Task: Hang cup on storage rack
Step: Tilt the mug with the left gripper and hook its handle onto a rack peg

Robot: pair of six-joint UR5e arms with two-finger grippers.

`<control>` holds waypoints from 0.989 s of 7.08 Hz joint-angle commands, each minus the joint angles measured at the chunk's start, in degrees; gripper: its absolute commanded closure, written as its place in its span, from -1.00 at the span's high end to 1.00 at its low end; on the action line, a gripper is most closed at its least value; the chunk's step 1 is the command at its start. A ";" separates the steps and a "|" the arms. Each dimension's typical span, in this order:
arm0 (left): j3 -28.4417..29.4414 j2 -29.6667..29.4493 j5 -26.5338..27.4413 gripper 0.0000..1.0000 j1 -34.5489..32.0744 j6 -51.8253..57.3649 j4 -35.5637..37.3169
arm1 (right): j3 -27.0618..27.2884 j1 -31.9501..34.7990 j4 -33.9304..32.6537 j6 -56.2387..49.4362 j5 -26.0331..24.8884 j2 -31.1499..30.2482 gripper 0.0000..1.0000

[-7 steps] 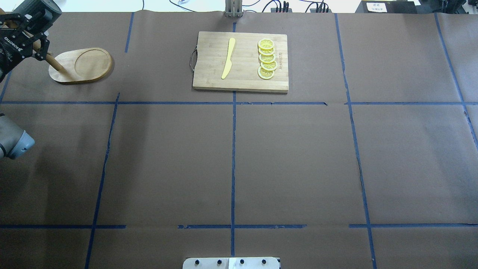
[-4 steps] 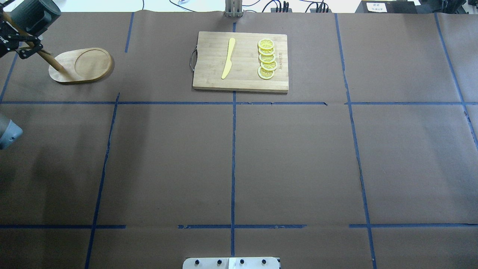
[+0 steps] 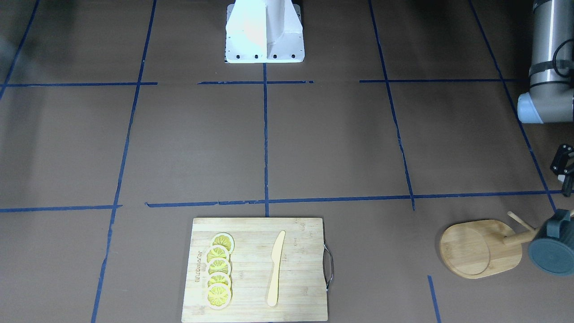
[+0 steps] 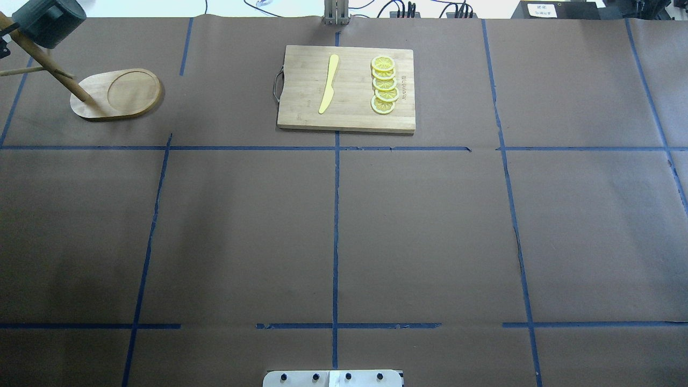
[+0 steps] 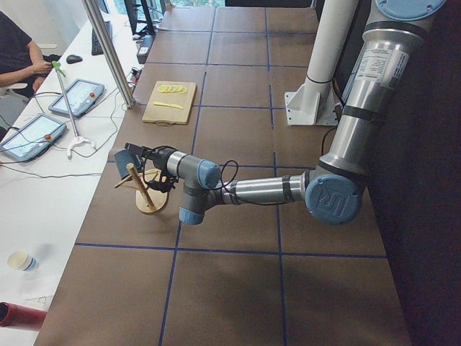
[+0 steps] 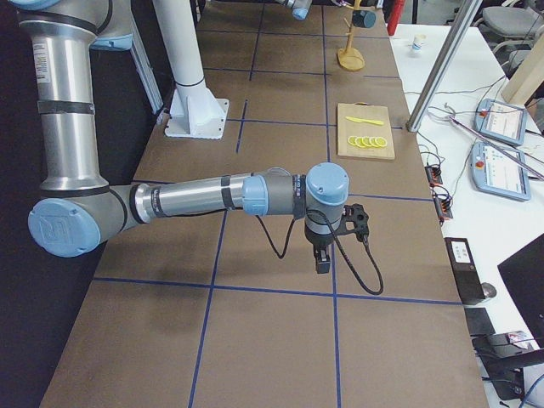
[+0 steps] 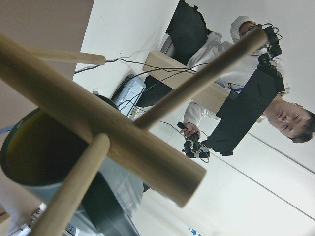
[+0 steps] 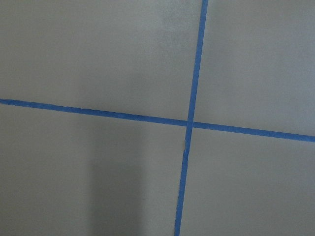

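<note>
The dark teal-grey cup (image 4: 48,24) hangs on an upper peg of the bamboo storage rack (image 4: 118,94) at the table's far left. It also shows in the front view (image 3: 554,249) beside the rack's base (image 3: 480,249). In the left wrist view the rack's post (image 7: 98,128) and pegs fill the frame, with the cup (image 7: 44,157) behind them. My left gripper (image 3: 564,168) is at the frame edge, apart from the cup, empty, its visible finger spread open. My right gripper (image 6: 323,255) points down over bare table far from the rack; it is open.
A bamboo cutting board (image 4: 346,88) with a metal handle holds a yellow knife (image 4: 329,83) and several lemon slices (image 4: 384,85) at the far middle. Blue tape lines (image 4: 336,242) cross the brown table. Operators sit beyond the far edge (image 5: 21,54).
My left gripper has drawn back leftward from the rack and left the overhead view. The cup is now left hanging on the rack. The left arm's elbow has also gone from view.
</note>
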 commanded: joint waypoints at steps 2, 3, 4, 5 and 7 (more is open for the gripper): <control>-9.34 6.27 -3.59 1.00 -0.46 -2.43 5.02 | -0.06 0.00 0.00 0.02 0.00 -0.12 0.99; -11.00 6.36 -4.48 1.00 -0.73 -2.17 7.12 | -0.06 0.00 0.00 -0.07 0.00 -0.12 0.99; -11.63 6.27 -4.49 1.00 -1.16 0.27 9.84 | -0.15 0.00 -0.09 0.02 0.00 -0.21 0.99; -12.25 6.36 -4.40 1.00 -1.26 8.65 10.91 | -0.76 0.00 -0.26 0.02 0.09 -0.82 0.99; -15.05 5.58 -7.45 1.00 -3.53 27.44 20.80 | -1.37 -0.09 -0.26 0.02 0.62 -0.65 0.99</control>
